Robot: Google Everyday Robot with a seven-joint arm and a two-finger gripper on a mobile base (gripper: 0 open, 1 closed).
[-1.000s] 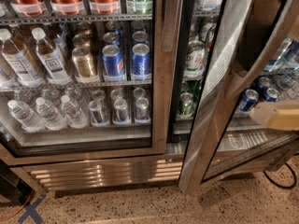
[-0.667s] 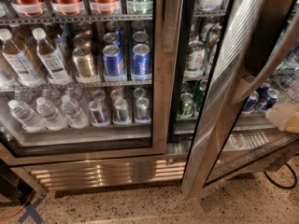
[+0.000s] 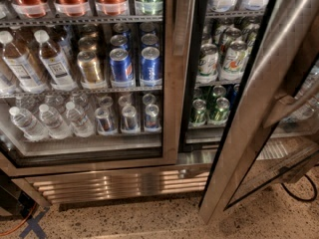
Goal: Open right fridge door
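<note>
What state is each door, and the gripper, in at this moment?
right fridge door: open, angled outward.
left fridge door: closed.
fridge: right compartment exposed, shelves stocked.
gripper: not visible in this view.

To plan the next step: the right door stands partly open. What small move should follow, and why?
Probably swing the right door slightly wider: it is only partly open, its lower corner near the fridge base. The gripper is out of view, so its grasp cannot be checked.
</note>
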